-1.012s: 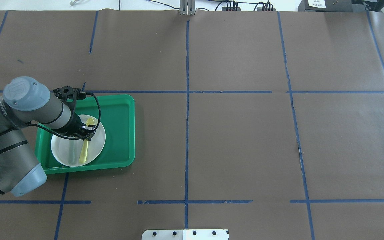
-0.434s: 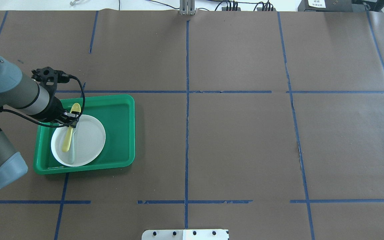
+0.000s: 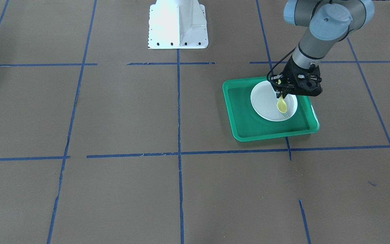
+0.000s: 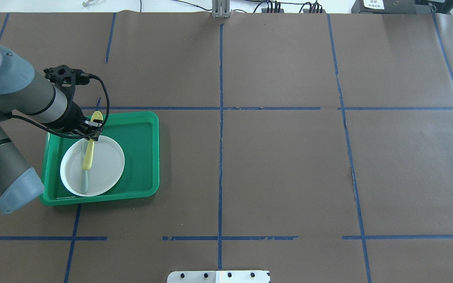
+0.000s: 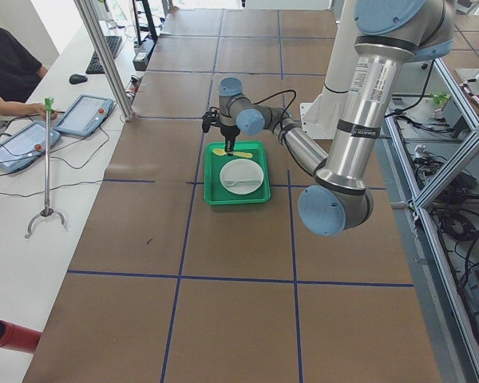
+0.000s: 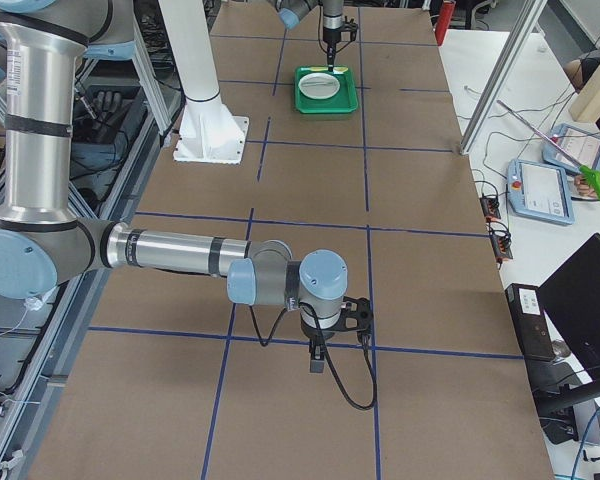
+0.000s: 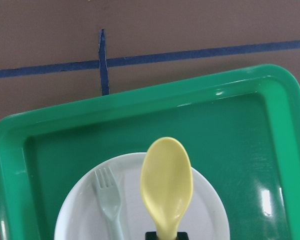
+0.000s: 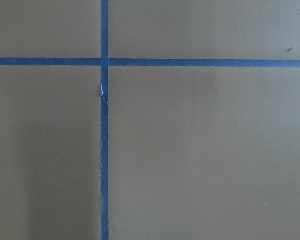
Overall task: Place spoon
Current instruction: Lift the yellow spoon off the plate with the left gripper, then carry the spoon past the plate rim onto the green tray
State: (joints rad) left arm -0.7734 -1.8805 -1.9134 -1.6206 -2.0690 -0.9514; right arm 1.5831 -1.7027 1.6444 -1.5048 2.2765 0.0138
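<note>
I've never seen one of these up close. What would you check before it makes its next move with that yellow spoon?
1. Spoon gripped by the left gripper: ok, shut on the handle.
2. Spoon over the white plate: ok, bowl end near the far rim.
3. Room beside the fork on the plate: cannot tell; spoon and fork overlap from overhead.
4. Plate seated inside the green tray: ok.
5. Right gripper out of the way: ok, far down the table.
</note>
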